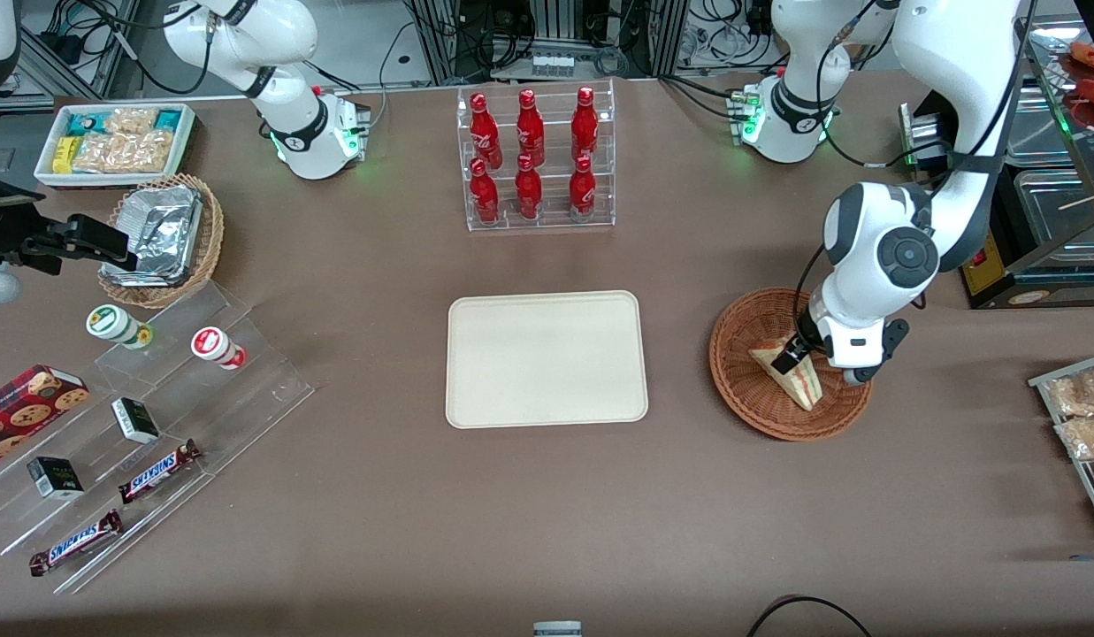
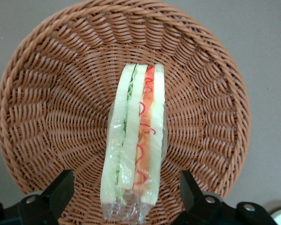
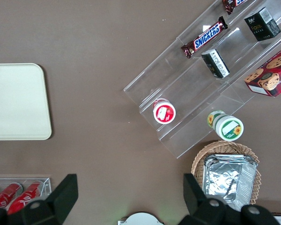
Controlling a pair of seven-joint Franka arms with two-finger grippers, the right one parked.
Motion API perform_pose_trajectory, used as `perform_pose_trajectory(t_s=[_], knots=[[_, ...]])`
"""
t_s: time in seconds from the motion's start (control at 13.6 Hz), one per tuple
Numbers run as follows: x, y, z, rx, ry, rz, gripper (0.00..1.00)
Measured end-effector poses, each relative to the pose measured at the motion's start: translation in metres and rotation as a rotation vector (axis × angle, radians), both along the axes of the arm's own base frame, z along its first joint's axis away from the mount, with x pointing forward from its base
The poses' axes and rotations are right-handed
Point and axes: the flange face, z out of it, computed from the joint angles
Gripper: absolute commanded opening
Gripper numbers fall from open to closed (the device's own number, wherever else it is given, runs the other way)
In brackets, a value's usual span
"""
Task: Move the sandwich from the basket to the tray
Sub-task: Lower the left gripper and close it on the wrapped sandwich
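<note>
Brown tabletop (image 1: 378,495); end effector (image 2: 126,192) spread wide astride clear-wrapped triangular sandwich (image 2: 136,140) in round woven basket (image 2: 47,117).

table (image 1: 334,495): brown, fills frame
centre: tray (image 1: 547,359)
right: basket (image 1: 752,382), gripper (image 1: 799,352) over it
top centre: bottle rack (image 1: 536,159)

"SNICKERS" reads on two chocolate bars (image 1: 158,471) (image 1: 75,541) lying on the clear stepped stand (image 1: 149,425), one nearer the front camera than the other. No other lettering can be read.
</note>
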Motion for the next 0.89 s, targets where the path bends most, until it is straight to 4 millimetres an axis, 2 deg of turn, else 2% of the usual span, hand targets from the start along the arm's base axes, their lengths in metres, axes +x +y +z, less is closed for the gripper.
perform_pose_trajectory(t_s=[0.37, 0.44, 0.59, 0.66, 0.89], knots=[[0.003, -0.001, -0.023, -0.005, -0.004, 0.006, 1.0], [0.003, 0.0, -0.028, -0.005, 0.0, 0.007, 0.86], [0.003, 0.0, -0.033, -0.005, 0.002, 0.008, 0.16], [0.003, 0.0, -0.034, -0.005, 0.002, 0.009, 0.0], [0.003, 0.0, -0.034, -0.005, 0.001, 0.009, 0.0]])
